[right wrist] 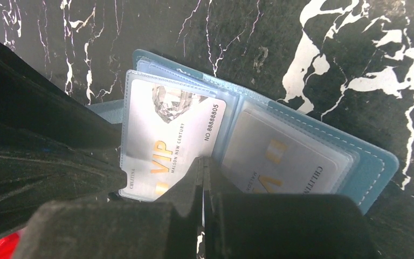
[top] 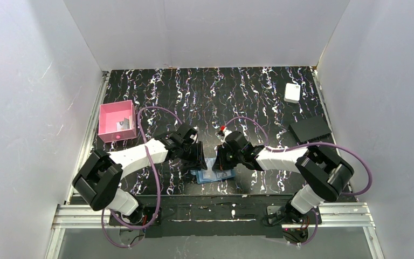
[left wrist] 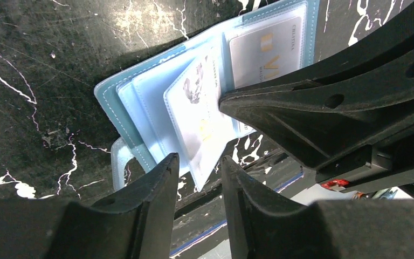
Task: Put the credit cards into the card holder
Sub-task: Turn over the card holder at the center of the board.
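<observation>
The card holder [top: 211, 176] lies open on the marbled black table [top: 259, 97] at lower centre of the top view. The left gripper [top: 198, 156] and right gripper [top: 222, 159] are close together directly over it, hiding most of it there. The left wrist view shows the left jaws a narrow gap apart. The lower corner of a clear sleeve leaf lies in that gap, and whether it touches either finger cannot be told. The right wrist view shows the right jaws pressed together to a thin seam, their tip at the fold between two sleeve pages. Nothing is visible between them. Two credit cards [right wrist: 167, 135] can be counted, each inside a sleeve, one on either side of that tip. Only the top view shows one pink tray [top: 117, 121] at left, and one white box [top: 292, 93] and one black rectangle [top: 310, 129] at right.
</observation>
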Motion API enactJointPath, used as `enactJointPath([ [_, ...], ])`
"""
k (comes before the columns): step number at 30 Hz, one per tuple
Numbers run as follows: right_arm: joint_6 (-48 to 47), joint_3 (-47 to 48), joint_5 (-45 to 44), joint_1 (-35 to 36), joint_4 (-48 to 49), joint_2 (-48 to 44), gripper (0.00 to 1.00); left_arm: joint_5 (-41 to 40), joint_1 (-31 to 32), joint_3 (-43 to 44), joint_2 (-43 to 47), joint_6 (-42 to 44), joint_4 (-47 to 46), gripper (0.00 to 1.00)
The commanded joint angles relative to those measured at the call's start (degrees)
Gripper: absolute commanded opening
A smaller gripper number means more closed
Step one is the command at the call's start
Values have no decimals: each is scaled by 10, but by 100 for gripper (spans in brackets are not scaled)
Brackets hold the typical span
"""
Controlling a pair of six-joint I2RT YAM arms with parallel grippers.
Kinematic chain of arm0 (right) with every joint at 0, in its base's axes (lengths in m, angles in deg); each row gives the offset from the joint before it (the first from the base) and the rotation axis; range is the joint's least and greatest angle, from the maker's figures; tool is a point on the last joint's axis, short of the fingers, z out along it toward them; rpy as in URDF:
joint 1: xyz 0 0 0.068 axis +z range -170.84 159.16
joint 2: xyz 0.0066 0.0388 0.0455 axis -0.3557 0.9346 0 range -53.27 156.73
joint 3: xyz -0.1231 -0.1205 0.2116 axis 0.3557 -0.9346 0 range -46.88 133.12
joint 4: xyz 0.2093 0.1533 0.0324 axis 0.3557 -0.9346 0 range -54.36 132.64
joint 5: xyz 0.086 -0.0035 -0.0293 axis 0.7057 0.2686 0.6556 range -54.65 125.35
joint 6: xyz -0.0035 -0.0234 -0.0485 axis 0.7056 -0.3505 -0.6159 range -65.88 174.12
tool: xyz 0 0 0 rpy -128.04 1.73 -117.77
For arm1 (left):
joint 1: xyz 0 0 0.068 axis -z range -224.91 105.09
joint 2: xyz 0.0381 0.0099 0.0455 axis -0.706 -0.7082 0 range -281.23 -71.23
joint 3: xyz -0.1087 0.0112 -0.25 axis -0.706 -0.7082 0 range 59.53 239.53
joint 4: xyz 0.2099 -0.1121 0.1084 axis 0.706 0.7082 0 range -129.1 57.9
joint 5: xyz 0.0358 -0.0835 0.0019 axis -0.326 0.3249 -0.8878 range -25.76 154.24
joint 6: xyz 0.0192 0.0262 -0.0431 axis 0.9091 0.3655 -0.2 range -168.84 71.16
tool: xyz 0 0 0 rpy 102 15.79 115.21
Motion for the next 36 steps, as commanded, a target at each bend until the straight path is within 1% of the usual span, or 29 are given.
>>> enactJointPath([
  [1, -4, -12, -13, -3, 10, 16, 1, 4, 1, 16, -3, 0, -7, 34],
  [5, -2, -9, -6, -4, 12, 14, 1, 39, 3, 24, -26, -6, -31, 34],
  [10, 6, -4, 8, -9, 11, 1, 1, 52, 5, 39, -36, -9, -44, 34],
  [13, 10, 4, 13, -18, -16, -18, 2, 59, 8, 50, -32, -12, -48, 35],
  [14, 9, 11, 11, -21, -34, -30, 6, 61, 9, 54, -31, -12, -48, 36],
  [16, 2, 26, -3, -24, -72, -58, 17, 65, 11, 61, -33, -14, -51, 38],
  [18, -12, 44, -28, -29, -125, -85, 26, 71, 15, 68, -41, -16, -53, 39],
  [20, -31, 63, -57, -38, -184, -103, 32, 76, 19, 77, -55, -16, -58, 41],
  [23, -58, 75, -91, -67, -251, -122, 36, 90, 26, 90, -86, -21, -70, 44],
  [27, -73, 52, -60, -135, -267, -155, 38, 111, 35, 107, -126, -34, -101, 46],
  [29, -81, 42, -52, -156, -269, -172, 39, 113, 42, 118, -141, -36, -107, 47],
  [32, -90, 32, -35, -163, -269, -187, 44, 113, 47, 129, -148, -30, -105, 51],
  [34, -93, 30, -15, -163, -266, -191, 48, 101, 47, 127, -133, -20, -86, 54],
  [36, -93, 19, 21, -163, -239, -191, 55, 77, 47, 127, -108, 4, -47, 58],
])
